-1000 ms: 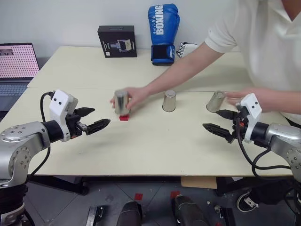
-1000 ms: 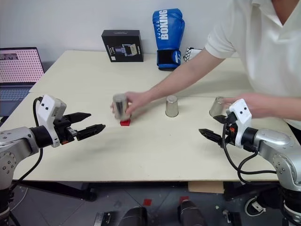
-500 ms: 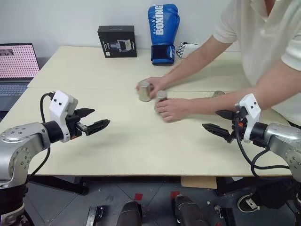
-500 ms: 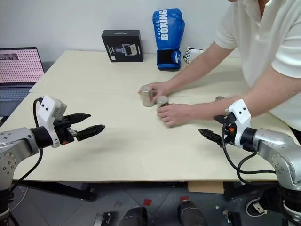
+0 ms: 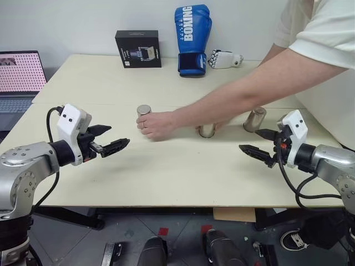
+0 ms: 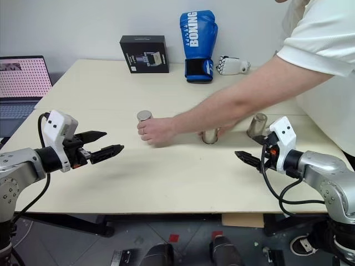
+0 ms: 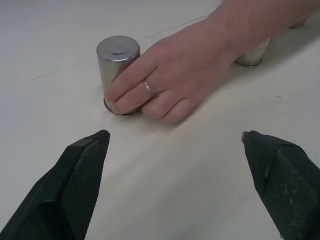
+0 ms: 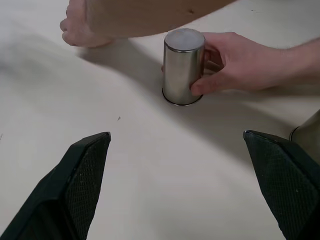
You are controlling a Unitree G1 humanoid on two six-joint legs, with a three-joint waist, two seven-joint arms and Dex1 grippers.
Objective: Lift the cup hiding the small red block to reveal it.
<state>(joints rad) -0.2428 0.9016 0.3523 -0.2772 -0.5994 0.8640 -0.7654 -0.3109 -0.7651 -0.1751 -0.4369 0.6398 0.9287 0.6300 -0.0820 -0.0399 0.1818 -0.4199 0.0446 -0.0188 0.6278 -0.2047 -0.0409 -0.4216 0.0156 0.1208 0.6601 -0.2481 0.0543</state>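
Observation:
Three look-alike steel cups stand upside down on the table. A person's hand (image 5: pixel 158 124) grips the left cup (image 5: pixel 143 112), and their other hand (image 8: pixel 240 62) holds the middle cup (image 5: pixel 207 131). The right cup (image 5: pixel 255 119) stands free. The small red block is hidden, and I cannot tell which cup covers it. My left gripper (image 5: pixel 119 136) hovers open to the left of the left cup (image 7: pixel 117 65), apart from it. Near the right cup hovers my right gripper (image 5: pixel 249 139), open, with the middle cup (image 8: pixel 183 65) in front of it.
The person's forearm (image 5: pixel 238 94) stretches across the table above the cups. A blue boxing glove (image 5: pixel 192 39), a black box (image 5: pixel 138 49) and a small white glove (image 5: pixel 224 58) sit at the back. A laptop (image 5: pixel 19 75) stands at the far left.
A second ago a hand held one cup tilted over the visible red block. The hands have since covered it and slid two cups, one to the left. Both grippers kept still.

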